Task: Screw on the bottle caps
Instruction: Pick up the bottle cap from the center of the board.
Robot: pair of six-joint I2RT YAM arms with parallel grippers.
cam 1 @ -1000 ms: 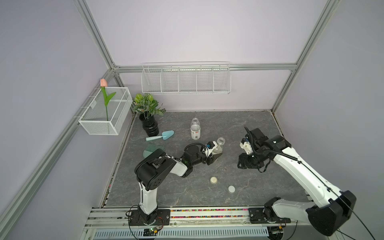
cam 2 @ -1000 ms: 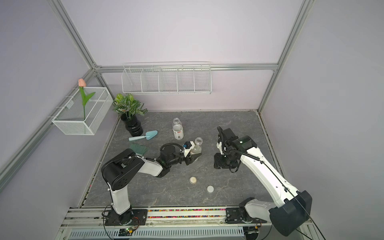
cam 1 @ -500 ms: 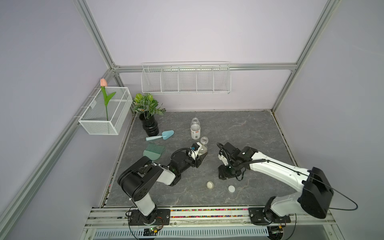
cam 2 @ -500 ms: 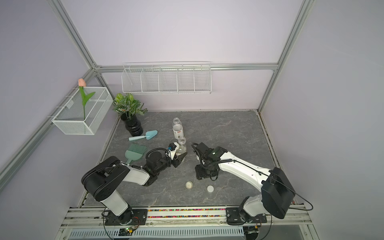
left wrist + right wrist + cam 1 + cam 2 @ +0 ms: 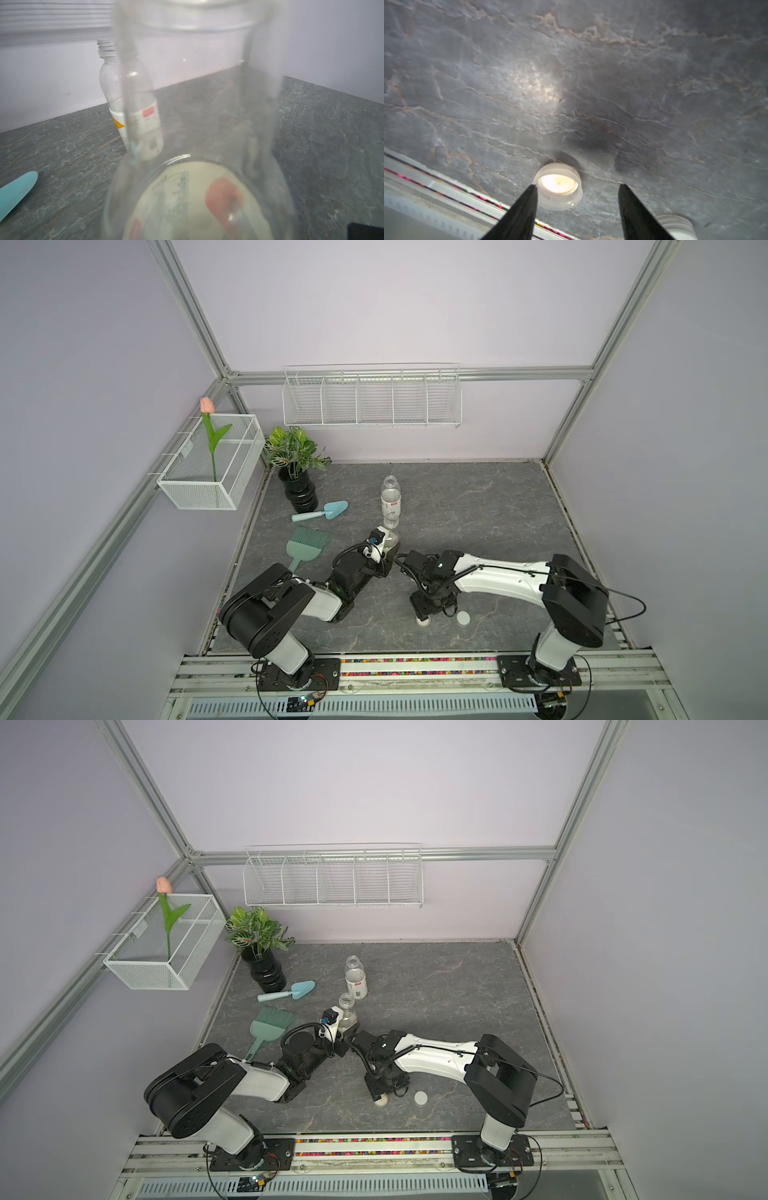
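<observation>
A grey marble-patterned table (image 5: 478, 506) is seen from above, with two robot arms reaching in from its near edge. The left gripper (image 5: 387, 561) is closed around the lower body of the held bottle (image 5: 390, 536). This is a small clear plastic bottle, upright, with its neck open and no cap on. In the left wrist view it fills most of the picture and is blurred, with a white label and a red patch showing low down.

Just behind it, towards the back wall, the free bottle (image 5: 390, 501) stands alone on the table. It is also without a cap, and its white label carries an orange mark.

The right gripper (image 5: 578, 185) points down at the near part of the table. Its two black fingers (image 5: 527, 207) are spread apart and grip nothing. Between them, closer to one finger, lies the upturned cap (image 5: 558, 187), a round white cap resting hollow side up. Whether that finger touches its rim cannot be told. The second cap (image 5: 463, 617) lies closed side up just beside it, towards the right arm's base.

On the left side of the table are a black ribbed vase (image 5: 300, 492) holding a leafy plant, a teal trowel (image 5: 322, 512) and a teal brush (image 5: 306, 549). A white wire basket (image 5: 208, 489) with a pink tulip and a long wire shelf (image 5: 372, 402) hang on the walls.
</observation>
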